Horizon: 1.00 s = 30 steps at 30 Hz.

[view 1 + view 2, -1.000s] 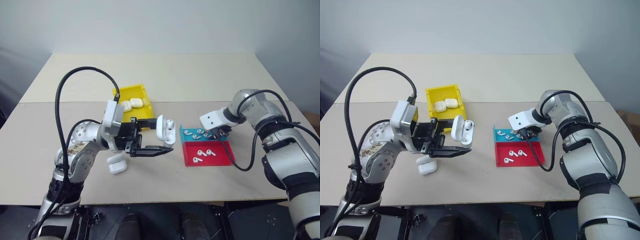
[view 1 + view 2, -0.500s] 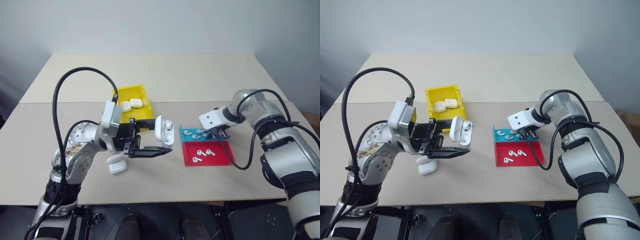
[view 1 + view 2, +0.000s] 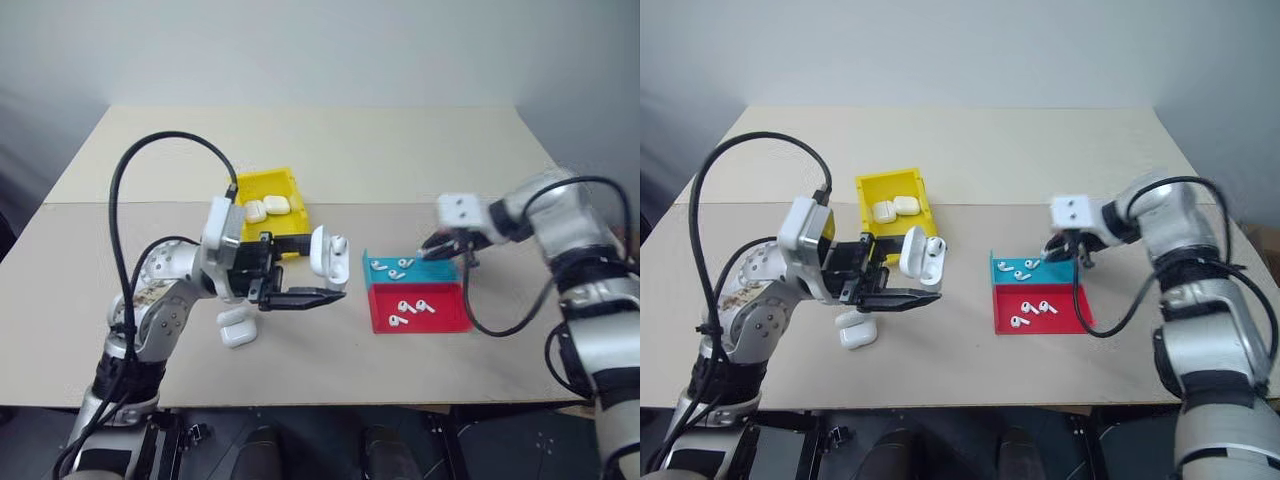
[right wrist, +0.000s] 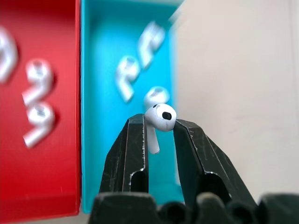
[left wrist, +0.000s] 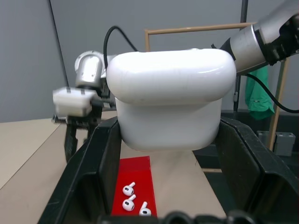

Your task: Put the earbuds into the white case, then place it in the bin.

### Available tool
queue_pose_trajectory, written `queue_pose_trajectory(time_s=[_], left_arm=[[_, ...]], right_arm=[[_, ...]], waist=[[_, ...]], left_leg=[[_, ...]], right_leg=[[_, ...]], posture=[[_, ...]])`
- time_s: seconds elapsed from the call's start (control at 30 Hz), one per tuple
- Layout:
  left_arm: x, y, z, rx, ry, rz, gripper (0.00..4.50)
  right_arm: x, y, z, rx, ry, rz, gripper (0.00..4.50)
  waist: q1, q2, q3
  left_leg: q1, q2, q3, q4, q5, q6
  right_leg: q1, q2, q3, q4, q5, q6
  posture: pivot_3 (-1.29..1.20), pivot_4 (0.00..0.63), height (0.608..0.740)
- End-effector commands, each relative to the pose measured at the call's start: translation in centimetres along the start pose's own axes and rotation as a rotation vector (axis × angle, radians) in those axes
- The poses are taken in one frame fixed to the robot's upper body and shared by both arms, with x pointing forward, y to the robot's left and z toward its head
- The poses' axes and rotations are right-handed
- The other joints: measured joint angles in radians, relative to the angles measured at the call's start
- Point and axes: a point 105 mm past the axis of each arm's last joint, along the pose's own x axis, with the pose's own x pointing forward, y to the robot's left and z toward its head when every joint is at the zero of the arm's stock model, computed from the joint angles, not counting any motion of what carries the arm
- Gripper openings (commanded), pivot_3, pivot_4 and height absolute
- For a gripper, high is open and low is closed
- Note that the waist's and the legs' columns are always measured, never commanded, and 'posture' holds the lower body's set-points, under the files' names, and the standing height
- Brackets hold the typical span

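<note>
Here your left end effector is clamped on the white case, lid open, held above the counter beside the yellow bin. Your right end effector pinches one earbud above the blue tray, beside the red tray

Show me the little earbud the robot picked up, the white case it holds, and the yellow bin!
earbud (image 4: 161, 116): right wrist view, its round head.
white case (image 5: 170, 105): left wrist view, its front.
yellow bin (image 3: 267, 184): left eye view, far wall.
</note>
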Motion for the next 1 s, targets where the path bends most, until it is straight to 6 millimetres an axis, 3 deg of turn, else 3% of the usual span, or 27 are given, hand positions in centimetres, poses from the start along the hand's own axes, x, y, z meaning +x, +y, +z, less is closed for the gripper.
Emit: queue_pose_trajectory(time_s=[0.03,0.2,0.4,0.73,1.0], left_arm=[[0.5,0.3,0.8,0.040,-0.026,-0.026,2.76],[0.9,0.8,0.7,0.037,-0.037,-0.046,2.76],[1.7,1.7,0.9,0.043,-0.051,-0.055,2.76],[2.2,2.4,0.9,0.057,-0.056,-0.040,2.76],[2.3,2.1,0.8,0.053,-0.059,-0.045,2.76]], right_arm=[[-2.9,1.7,5.8,0.072,-0.346,-0.092,0.63],[-4.9,5.3,11.4,0.253,-0.744,-0.155,0.63],[-4.8,8.7,15.5,0.319,-0.923,-0.153,0.63],[-2.7,10.6,16.9,0.370,-0.920,-0.113,0.63],[-1.4,11.0,16.4,0.372,-0.841,-0.083,0.63]], waist=[[0.006,0.000,0.000],[0.003,0.000,0.000],[0.008,0.000,0.000],[0.010,0.000,0.000],[0.012,0.000,0.000]], left_leg=[[0.000,0.000,0.000,0.000,0.000,0.000],[0.000,0.000,0.000,0.002,0.000,0.000],[0.001,0.000,-0.002,0.001,0.000,0.000],[0.000,0.000,-0.002,0.001,-0.001,0.002],[-0.001,0.000,-0.002,0.001,-0.001,0.002]], right_leg=[[0.000,0.000,0.000,0.000,0.000,0.000],[0.000,0.000,0.001,0.000,0.000,0.000],[0.002,0.000,0.000,0.001,0.000,0.000],[0.001,0.000,0.000,0.000,0.000,0.000],[0.001,0.000,0.000,-0.001,0.000,0.000]], posture=[[0.00,0.150,0.740],[0.00,0.150,0.740],[0.00,0.150,0.740],[0.00,0.150,0.740],[0.00,0.150,0.740]])
